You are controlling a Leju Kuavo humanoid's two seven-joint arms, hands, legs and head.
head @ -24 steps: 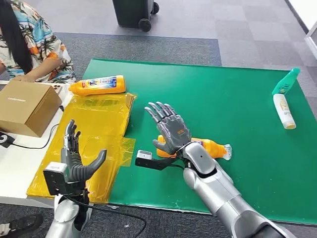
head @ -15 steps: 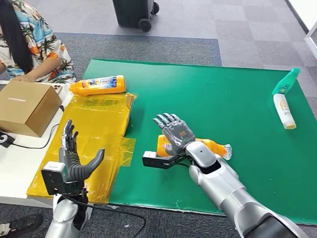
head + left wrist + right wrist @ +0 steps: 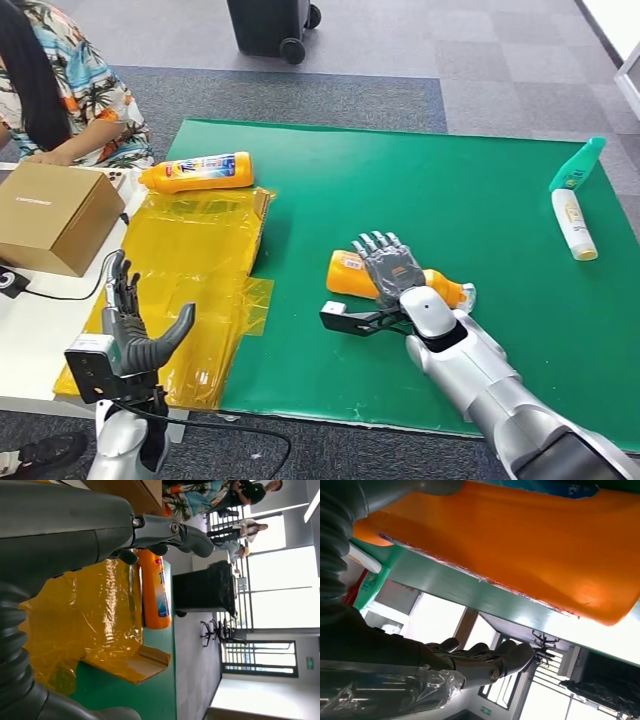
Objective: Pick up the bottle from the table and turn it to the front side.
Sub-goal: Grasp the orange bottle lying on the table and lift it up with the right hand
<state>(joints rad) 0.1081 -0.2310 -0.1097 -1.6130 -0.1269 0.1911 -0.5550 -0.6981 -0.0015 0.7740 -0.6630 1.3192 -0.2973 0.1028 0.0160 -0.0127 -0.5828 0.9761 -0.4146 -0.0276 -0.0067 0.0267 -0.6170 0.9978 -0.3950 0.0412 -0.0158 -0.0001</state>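
**Green mat, grey carpet**

Green mat [image 3: 453, 190] covers the table, grey carpet [image 3: 392, 60] across the frame's top. At centre my right hand [image 3: 390, 268] pushes, fingers spread, against the lying orange bottle [image 3: 349, 275]. Lower left, my left hand [image 3: 134, 335] hangs open.

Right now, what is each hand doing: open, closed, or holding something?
Left hand: open, fingers apart, holding nothing.
Right hand: open, fingers spread over the orange bottle, not gripping it.

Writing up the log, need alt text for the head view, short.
The robot's right hand reaches over an orange bottle lying on a green mat, fingers spread. Its left hand hangs open above yellow plastic sheeting, beside a second orange bottle.
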